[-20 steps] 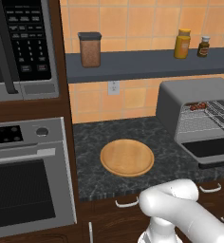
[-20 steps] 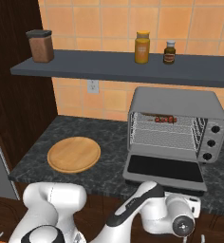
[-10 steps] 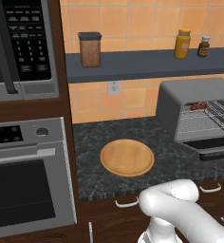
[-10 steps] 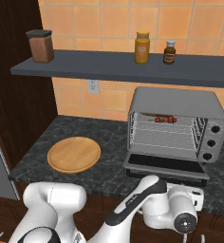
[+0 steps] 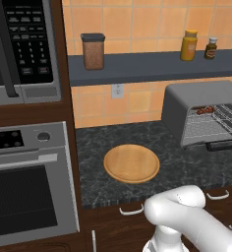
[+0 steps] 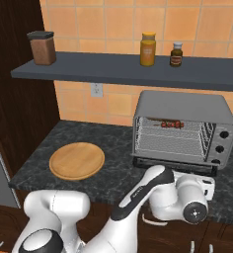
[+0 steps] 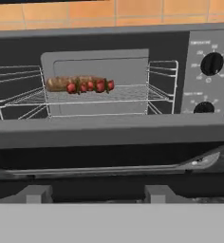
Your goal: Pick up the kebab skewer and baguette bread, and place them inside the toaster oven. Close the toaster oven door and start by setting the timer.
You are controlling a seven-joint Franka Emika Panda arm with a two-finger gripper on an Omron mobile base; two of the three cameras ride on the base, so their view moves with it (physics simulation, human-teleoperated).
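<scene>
Orange-tiled kitchen wall, with a dark shelf (image 6: 138,74) carrying jars, backs a black speckled worktop (image 6: 108,163). Toaster oven (image 6: 185,123) stands on the worktop at the right; a round wooden board (image 6: 77,160), bare, lies well to its left. Toaster oven door (image 7: 109,156) is tilted partway up from level, its thin bar handle (image 7: 109,168) running along the outer edge just ahead of the hand. Baguette bread (image 7: 61,84) and kebab skewer (image 7: 92,86) lie together on the wire rack (image 7: 85,97) deep inside the cavity, the skewer touching the loaf's right end. Both foods being loaded, the step in hand appears to be closing the door. Tool (image 7: 92,193) sits low at the door's front edge, its two fingertips set apart with nothing between them. For a clean close, the tips should pass under the handle bar near its middle, then lift and push along the door's arc toward the cavity, so that the hinge turns evenly and the oven does not slide back. Timer knob (image 7: 211,63) on the right panel comes afterwards.
</scene>
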